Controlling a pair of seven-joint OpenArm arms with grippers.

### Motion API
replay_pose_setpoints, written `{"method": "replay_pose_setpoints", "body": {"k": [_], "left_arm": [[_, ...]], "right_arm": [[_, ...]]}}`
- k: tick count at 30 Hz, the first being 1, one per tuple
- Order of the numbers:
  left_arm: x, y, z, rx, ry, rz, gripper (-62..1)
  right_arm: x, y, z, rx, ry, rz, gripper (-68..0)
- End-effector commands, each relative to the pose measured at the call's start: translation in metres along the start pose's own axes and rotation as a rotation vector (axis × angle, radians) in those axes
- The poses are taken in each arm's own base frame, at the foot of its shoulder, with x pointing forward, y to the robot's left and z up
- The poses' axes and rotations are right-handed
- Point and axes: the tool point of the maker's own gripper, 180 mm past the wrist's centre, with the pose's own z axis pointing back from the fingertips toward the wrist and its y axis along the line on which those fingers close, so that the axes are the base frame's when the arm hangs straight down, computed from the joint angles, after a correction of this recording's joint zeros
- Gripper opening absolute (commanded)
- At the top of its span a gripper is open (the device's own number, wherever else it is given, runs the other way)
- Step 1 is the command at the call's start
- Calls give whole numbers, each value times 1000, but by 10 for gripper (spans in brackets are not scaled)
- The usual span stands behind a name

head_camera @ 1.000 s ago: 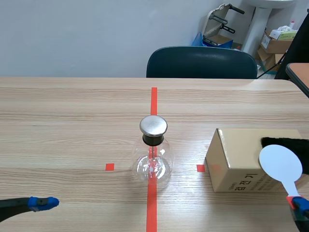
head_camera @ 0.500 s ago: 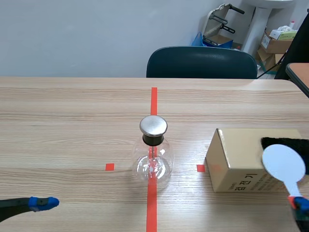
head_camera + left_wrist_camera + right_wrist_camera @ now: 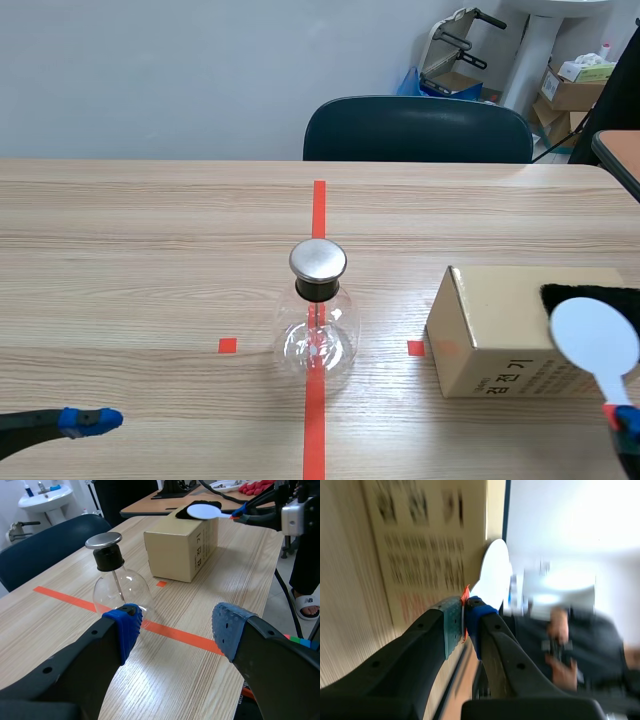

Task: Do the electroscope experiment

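The pale wooden worktop [image 3: 150, 250] runs away toward a dark blue chair [image 3: 418, 130] pushed in at its far edge. On the right side of the worktop sits a brown cardboard box [image 3: 490, 335] with printed writing on its near face. It is near a small tape square. At the middle, upright on the long orange-red tape line, stands the glass flask [image 3: 317, 345]. It has a round clear body, a black neck and a flat metal cap [image 3: 318, 260], and a thin rod hangs down inside. A black fuzzy patch [image 3: 590, 296] lies on top of the box at its right end. The white paddle [image 3: 594, 337], a round disc on a short stem, is held over that end of the box; whether it touches the patch cannot be told. The right claw [image 3: 465, 617] is clenched on the paddle's stem at its red-tipped end. The left claw [image 3: 175, 630] is released, its blue pads wide apart, low over the near left of the worktop with the flask ahead of it and well clear.
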Motion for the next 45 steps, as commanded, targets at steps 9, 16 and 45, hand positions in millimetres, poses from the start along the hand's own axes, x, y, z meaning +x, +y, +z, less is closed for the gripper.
{"method": "replay_pose_setpoints", "body": {"k": [9,16,45], "left_arm": [[10,1,-5,4,-39,3,-272],[10,1,-5,4,-39,3,-272],[10,1,-5,5,-39,3,-272]], "right_arm": [[-48,-10,7,-50,272,30,-656],[-8,-9,0,-47,45,35,-656],[-7,-8,0,-43,42,36,-656]]}}
